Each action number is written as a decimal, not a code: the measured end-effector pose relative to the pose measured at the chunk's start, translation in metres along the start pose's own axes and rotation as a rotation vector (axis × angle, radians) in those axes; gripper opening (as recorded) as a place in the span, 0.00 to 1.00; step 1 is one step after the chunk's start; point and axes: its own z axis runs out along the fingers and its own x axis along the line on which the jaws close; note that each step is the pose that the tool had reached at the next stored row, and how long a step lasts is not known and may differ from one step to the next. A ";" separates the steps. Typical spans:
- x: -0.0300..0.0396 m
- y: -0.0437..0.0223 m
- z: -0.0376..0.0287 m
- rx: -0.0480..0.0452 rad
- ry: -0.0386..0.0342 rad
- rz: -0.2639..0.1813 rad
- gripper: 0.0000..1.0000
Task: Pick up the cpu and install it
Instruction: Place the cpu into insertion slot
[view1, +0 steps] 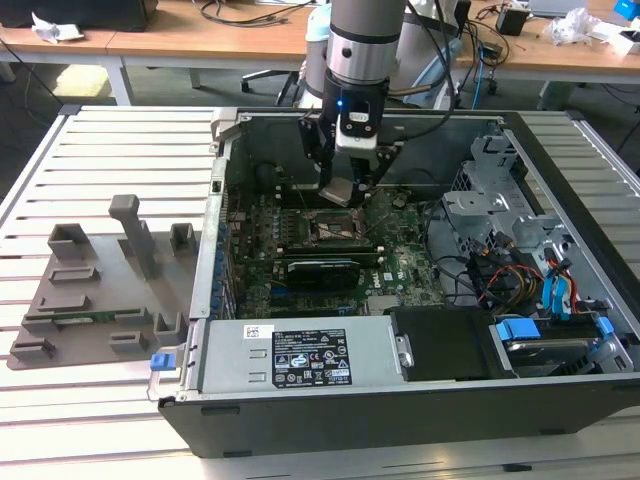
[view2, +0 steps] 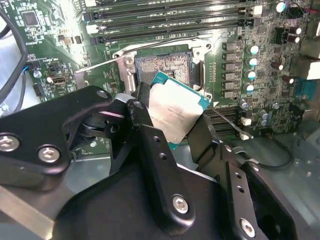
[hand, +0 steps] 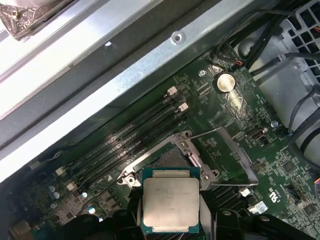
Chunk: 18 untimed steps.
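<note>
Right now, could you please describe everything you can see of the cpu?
The cpu is a flat square chip with a silver-grey metal top and a thin teal rim. The gripper clamps it by two opposite edges, holding it above the open black socket on the green motherboard, not seated.

The arm (view1: 358, 45) is hanging upright over the socket (view2: 165, 64), its gripper (view1: 343, 190) clamping the cpu (view2: 177, 107) above it.
</note>
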 end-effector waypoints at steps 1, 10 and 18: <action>0.0000 0.0000 0.0001 0.0000 0.0006 0.011 0.55; 0.0000 0.0000 0.0002 0.0006 0.0041 0.076 0.55; 0.0000 0.0000 0.0004 0.0028 0.0071 0.155 0.55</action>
